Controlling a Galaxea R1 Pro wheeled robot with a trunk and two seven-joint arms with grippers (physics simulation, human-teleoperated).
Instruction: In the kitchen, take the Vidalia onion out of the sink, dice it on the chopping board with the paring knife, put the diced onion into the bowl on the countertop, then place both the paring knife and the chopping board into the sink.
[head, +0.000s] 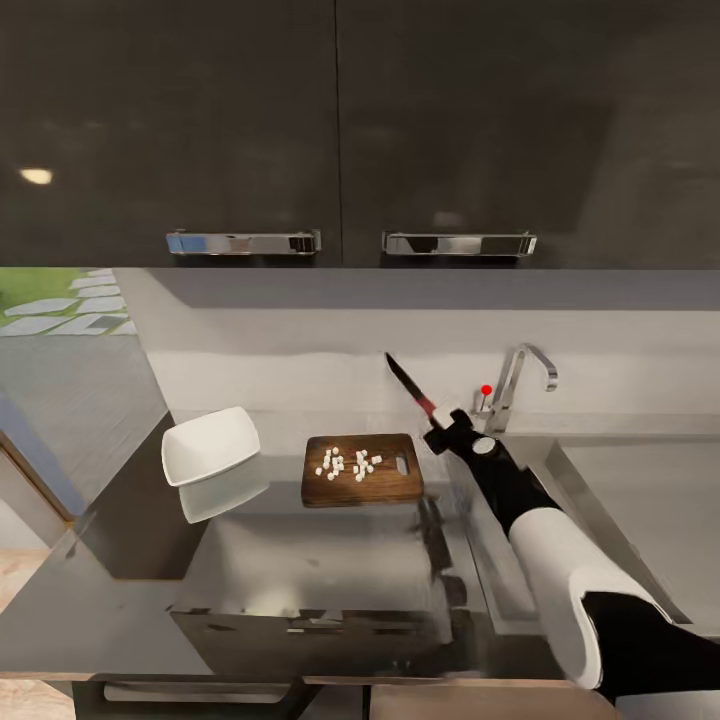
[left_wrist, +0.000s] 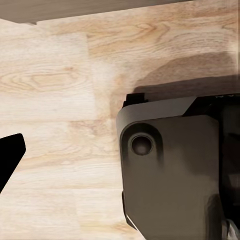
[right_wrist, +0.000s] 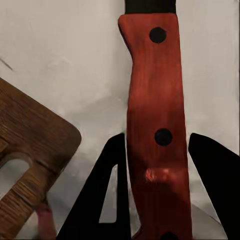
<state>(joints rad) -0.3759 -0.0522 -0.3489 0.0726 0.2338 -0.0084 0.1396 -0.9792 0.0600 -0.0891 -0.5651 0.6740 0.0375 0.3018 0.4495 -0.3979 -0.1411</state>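
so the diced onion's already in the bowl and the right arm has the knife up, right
Not quite: the head view shows the onion pieces lying on the board, and the bowl looks empty. The right jaws do hold the knife up.

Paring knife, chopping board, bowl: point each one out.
paring knife (right_wrist: 156, 115), right wrist view, red handle between the jaws.
chopping board (head: 385, 485), head view, bare wood near its front edge.
bowl (head: 205, 450), head view, white inside.

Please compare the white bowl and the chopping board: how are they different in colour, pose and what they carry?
The bowl is glossy white, while the chopping board is dark brown wood with visible grain. The bowl sits tilted, its opening turned toward the camera; the board lies flat. The bowl looks empty, whereas the board carries small white onion pieces. Both rest on the grey countertop, left of the sink.
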